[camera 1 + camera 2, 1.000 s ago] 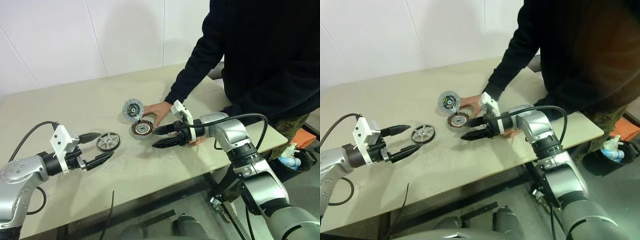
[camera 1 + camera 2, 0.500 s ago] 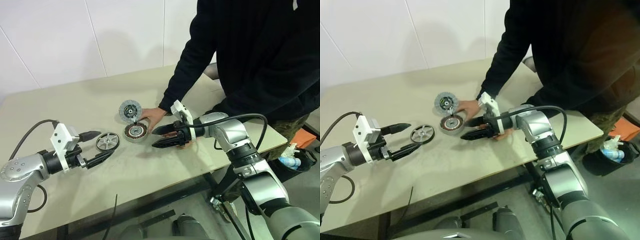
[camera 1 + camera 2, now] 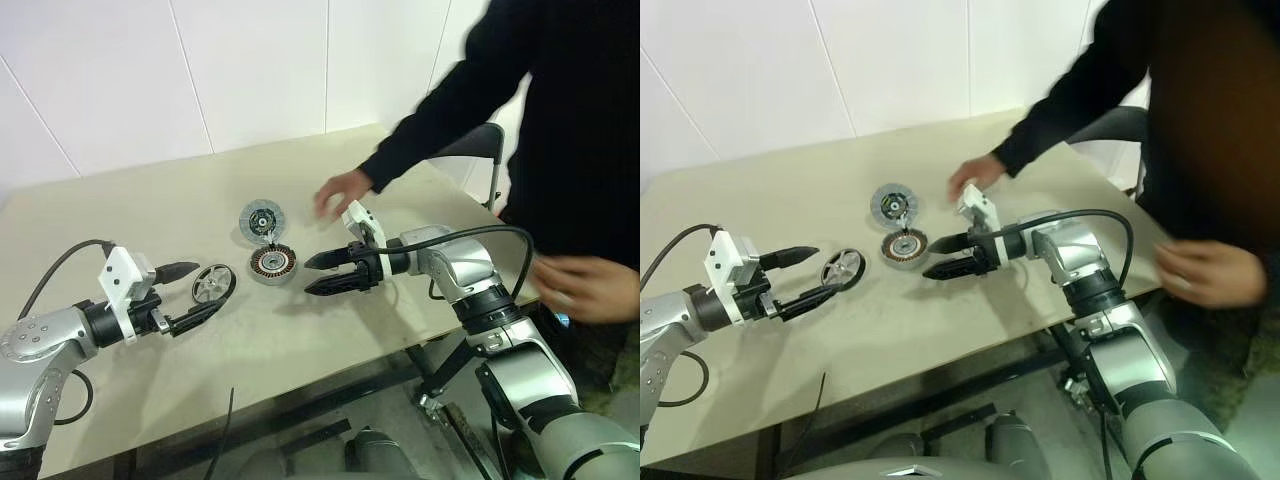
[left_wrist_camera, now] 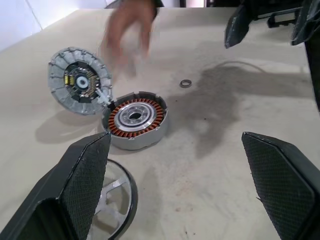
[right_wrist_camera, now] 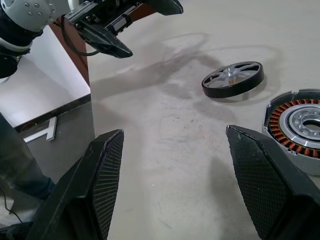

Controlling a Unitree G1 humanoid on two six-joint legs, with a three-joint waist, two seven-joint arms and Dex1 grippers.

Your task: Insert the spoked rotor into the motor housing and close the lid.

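Now the left gripper (image 3: 196,293) is hovering with its fingers spread, holding nothing, and the rotor (image 3: 213,284) is lying on the table (image 3: 300,340) just beyond its fingertips. Past the rotor, the housing (image 3: 271,263) is sitting with the lid (image 3: 261,218) tilted open behind it, perhaps hinged to it. The right gripper (image 3: 318,275) is waiting beside the housing, released. A person's hand (image 3: 341,192) is hanging above the table beyond it.

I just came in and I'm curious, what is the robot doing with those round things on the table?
It is getting ready to put a motor together. The motor housing sits open, its lid tipped up behind it. The spoked rotor lies by the open left gripper. The right gripper is open too. A person's hand hovers above.
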